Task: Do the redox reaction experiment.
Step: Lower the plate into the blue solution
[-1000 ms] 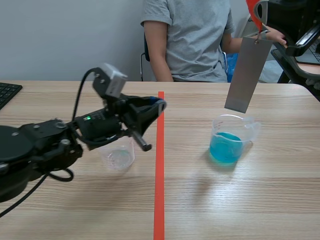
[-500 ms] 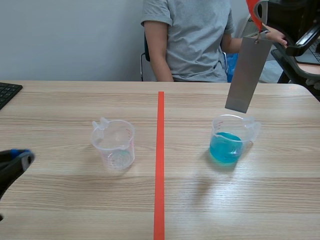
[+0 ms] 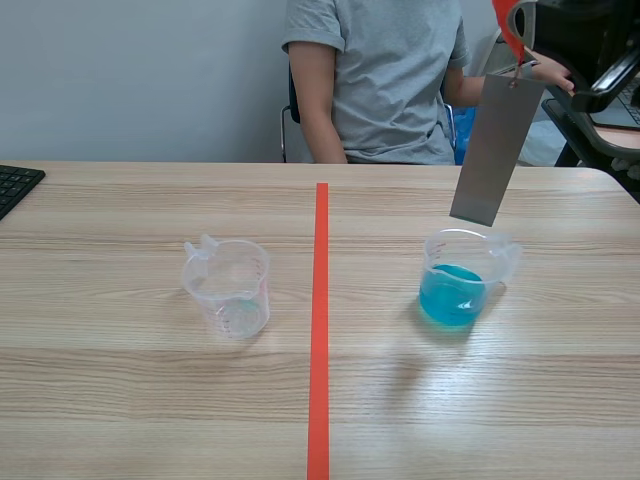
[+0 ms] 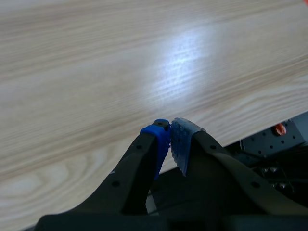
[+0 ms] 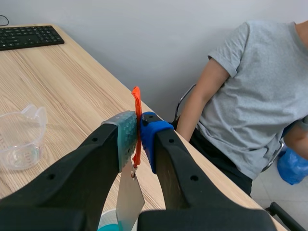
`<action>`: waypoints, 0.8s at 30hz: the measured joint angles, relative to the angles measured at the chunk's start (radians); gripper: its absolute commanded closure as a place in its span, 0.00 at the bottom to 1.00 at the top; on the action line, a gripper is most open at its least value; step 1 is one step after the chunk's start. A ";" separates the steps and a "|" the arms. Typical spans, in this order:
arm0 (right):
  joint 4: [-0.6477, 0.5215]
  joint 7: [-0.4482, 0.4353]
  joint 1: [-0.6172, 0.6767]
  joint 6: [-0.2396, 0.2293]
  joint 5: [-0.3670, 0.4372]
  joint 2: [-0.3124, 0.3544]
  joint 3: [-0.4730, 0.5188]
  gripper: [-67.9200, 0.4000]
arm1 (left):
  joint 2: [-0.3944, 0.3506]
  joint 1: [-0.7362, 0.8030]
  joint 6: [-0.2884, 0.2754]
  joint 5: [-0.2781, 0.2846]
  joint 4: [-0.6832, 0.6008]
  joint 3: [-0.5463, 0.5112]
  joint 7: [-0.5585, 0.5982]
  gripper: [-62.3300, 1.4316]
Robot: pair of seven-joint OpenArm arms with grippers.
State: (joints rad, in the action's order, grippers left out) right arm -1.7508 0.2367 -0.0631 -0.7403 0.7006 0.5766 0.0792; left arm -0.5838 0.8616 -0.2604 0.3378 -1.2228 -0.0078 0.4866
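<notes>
1. Grey metal strip [image 3: 497, 150] hangs from an orange ribbon [image 5: 136, 115] above the blue-solution beaker [image 3: 455, 285], not dipped yet.
2. Right gripper [image 5: 137, 126] is clamped on the ribbon. Left gripper [image 4: 171, 142] is closed on nothing, at the table [image 4: 96, 72] edge.
3. Risk: the strip swings freely, so lowering could clip the rim and tip the beaker.
4. Empty beaker [image 3: 230, 290] sits well apart.

The left pincer [image 4: 171, 131] is hanging over the counter [image 4: 120, 67] edge, its dotted pads [image 4: 157, 140] pressing together on nothing. Pale wood is stretching away at its twelve o'clock, and dark metal framework [image 4: 269, 147] is showing at four o'clock.
</notes>
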 measured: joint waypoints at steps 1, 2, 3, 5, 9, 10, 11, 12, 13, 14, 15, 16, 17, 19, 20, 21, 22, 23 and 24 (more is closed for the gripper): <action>0.008 -0.001 0.000 0.000 0.000 0.000 -0.001 0.97 | 0.013 0.000 0.000 -0.011 0.000 0.000 -0.025 0.90; 0.020 -0.004 0.000 0.000 0.000 0.000 -0.001 0.97 | 0.025 -0.002 0.006 -0.021 0.000 0.001 -0.051 0.90; 0.034 -0.011 0.000 0.000 0.000 -0.001 -0.001 0.97 | 0.037 -0.003 0.007 -0.024 0.000 0.001 -0.076 0.90; 0.062 -0.025 0.000 0.000 -0.001 0.000 -0.003 0.97 | 0.061 -0.006 0.007 -0.024 0.000 0.001 -0.109 0.90; 0.098 -0.040 0.000 0.002 -0.012 0.000 -0.031 0.97 | 0.090 -0.011 0.006 -0.031 0.001 0.001 -0.154 0.90; 0.102 -0.047 0.000 0.000 -0.016 0.000 -0.041 0.97 | 0.096 -0.011 0.006 -0.040 0.001 0.001 -0.154 0.90; 0.105 -0.054 0.000 0.000 -0.017 0.000 -0.050 0.97 | 0.100 -0.011 0.006 -0.043 0.001 0.001 -0.154 0.90; 0.108 -0.066 0.000 0.000 -0.021 0.000 -0.058 0.97 | 0.103 -0.011 0.006 -0.043 0.001 0.001 -0.154 0.90; 0.111 -0.078 0.000 0.000 -0.027 0.000 -0.064 0.97 | 0.105 -0.011 0.007 -0.042 0.001 0.001 -0.153 0.90; 0.116 -0.083 0.000 0.000 -0.036 0.000 -0.070 0.97 | 0.105 -0.011 0.006 -0.043 0.001 0.001 -0.153 0.90; 0.124 -0.085 0.000 0.000 -0.041 0.000 -0.075 0.97 | 0.105 -0.011 0.006 -0.043 0.001 0.001 -0.153 0.90; 0.134 -0.097 0.000 0.000 -0.050 0.000 -0.080 0.97 | 0.105 -0.011 0.006 -0.043 0.001 0.001 -0.153 0.90; 0.146 -0.108 0.000 0.000 -0.057 -0.001 -0.084 0.97 | 0.105 -0.011 0.006 -0.043 0.001 0.001 -0.153 0.90; 0.169 -0.117 0.000 0.000 -0.071 -0.005 -0.086 0.97 | 0.105 -0.011 0.006 -0.043 0.001 0.001 -0.153 0.90; 0.182 -0.125 0.000 0.001 -0.087 -0.009 -0.086 0.97 | 0.105 -0.011 0.006 -0.043 0.001 0.001 -0.153 0.90; 0.197 -0.130 0.000 0.000 -0.100 -0.015 -0.086 0.97 | 0.104 -0.011 0.006 -0.043 0.001 0.001 -0.153 0.90; 0.211 -0.140 0.000 0.000 -0.114 -0.021 -0.086 0.97 | 0.104 -0.011 0.006 -0.043 0.001 0.001 -0.153 0.90; 0.225 -0.151 0.000 0.000 -0.129 -0.026 -0.086 0.97 | 0.104 -0.011 0.006 -0.043 0.001 0.001 -0.153 0.90; 0.239 -0.159 0.000 0.001 -0.141 -0.032 -0.086 0.97 | 0.104 -0.011 0.006 -0.043 0.001 0.001 -0.153 0.90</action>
State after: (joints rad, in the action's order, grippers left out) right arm -1.5120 0.0780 -0.0631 -0.7395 0.5594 0.5449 -0.0071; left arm -0.4797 0.8501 -0.2543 0.2951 -1.2217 -0.0067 0.3332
